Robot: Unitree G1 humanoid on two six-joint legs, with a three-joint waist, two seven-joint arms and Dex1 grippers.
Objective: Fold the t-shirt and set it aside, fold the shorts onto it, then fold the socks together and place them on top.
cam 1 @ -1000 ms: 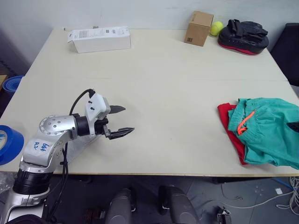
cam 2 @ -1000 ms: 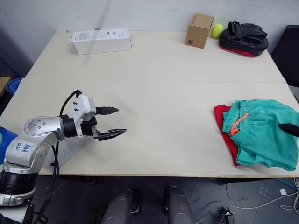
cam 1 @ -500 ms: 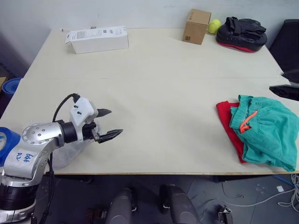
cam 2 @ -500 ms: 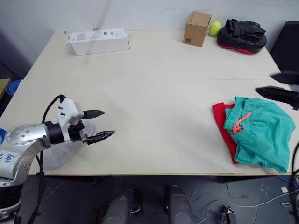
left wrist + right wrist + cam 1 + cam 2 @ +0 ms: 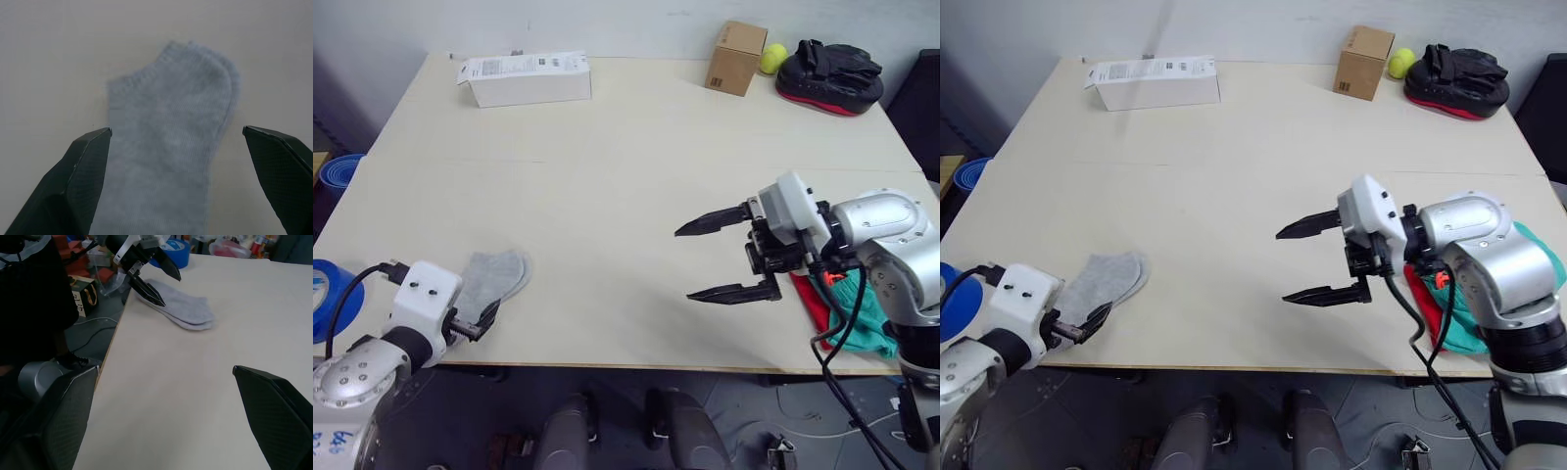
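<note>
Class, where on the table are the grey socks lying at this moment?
The flat grey fabric socks lie near the pale wooden table's front edge on the robot's left, just ahead of the open left tool.

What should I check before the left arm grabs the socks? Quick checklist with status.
1. Left gripper open: ok, jaws spread wide either side of the socks.
2. Socks together: ok, they lie flat, stacked as a pair near the table's front edge.
3. Left gripper lined up: ok, the socks sit between its fingers in the wrist view.
4. Right gripper out of the way: ok, open, hovering mid-table, far from the socks.
5. Shorts on t-shirt: cannot tell, right arm covers most of the pile.
6. Socks already gripped: not ok, nothing held.
</note>
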